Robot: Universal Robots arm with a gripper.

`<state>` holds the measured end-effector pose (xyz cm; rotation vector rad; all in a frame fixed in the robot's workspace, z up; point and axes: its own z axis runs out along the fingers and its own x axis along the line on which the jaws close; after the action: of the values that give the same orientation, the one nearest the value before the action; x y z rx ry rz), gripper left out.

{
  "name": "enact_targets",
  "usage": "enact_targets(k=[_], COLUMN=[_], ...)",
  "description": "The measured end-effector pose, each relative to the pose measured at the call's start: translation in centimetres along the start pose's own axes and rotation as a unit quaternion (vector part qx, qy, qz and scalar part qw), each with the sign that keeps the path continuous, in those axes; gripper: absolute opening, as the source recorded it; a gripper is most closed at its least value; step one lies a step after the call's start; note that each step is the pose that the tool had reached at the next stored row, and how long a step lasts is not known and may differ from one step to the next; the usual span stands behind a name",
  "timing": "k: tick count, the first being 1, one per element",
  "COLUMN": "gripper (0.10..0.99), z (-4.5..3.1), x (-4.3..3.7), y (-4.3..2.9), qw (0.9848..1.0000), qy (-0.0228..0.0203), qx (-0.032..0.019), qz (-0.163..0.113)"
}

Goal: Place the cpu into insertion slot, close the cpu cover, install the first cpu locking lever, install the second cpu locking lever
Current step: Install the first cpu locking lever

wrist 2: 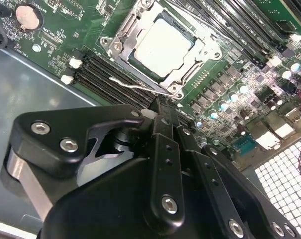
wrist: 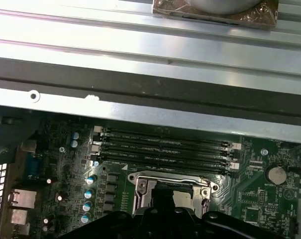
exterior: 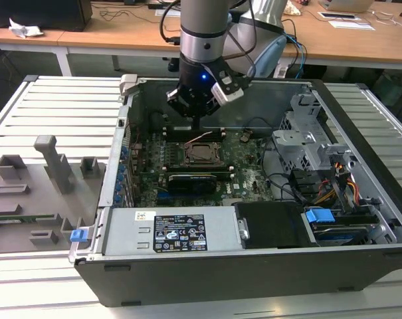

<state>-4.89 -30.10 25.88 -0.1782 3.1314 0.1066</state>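
The cpu [wrist 2: 162, 44] lies flat in the insertion slot [exterior: 202, 153], pale metal face up. The cpu cover [wrist 2: 121, 37] is down around it as a silvery frame. A thin wire locking lever [wrist 2: 135, 84] runs along the socket's edge beside the memory slots and stands slightly off the board. My gripper [wrist 2: 162, 107] hovers just above that lever's end, fingers shut and holding nothing. In the exterior view the gripper [exterior: 197, 125] points down at the socket's far edge. In the first wrist view the gripper [wrist: 162, 214] hides part of the socket frame [wrist: 140, 186].
Black memory slots [wrist 2: 105, 74] [wrist: 165, 147] lie beside the socket, with a coin battery [wrist 2: 29, 16] further off. A grey power supply [exterior: 177, 232] and a metal drive cage [exterior: 307, 139] stand inside the open case. A grey fixture [exterior: 34, 186] sits at the exterior view's left.
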Motion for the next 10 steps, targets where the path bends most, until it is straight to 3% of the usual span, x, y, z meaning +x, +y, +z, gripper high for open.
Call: enact_targets(k=[1, 2, 3, 4, 10], gripper=[0.106, 0.106, 0.106, 0.106, 0.106], z=[0.02, 0.03, 0.05, 0.09, 0.64], x=[-0.01, 0.00, -0.02, -0.05, -0.19], y=[-0.03, -0.07, -0.09, -0.10, -0.16], qw=[1.0000, 0.9997, 0.9995, 0.9993, 0.9991], qy=[-0.0010, -0.0026, -0.0038, -0.0045, -0.0072], qx=[-0.0089, -0.0233, -0.0325, -0.0364, -0.0371], qz=[0.000, 0.000, 0.001, 0.003, 0.020])
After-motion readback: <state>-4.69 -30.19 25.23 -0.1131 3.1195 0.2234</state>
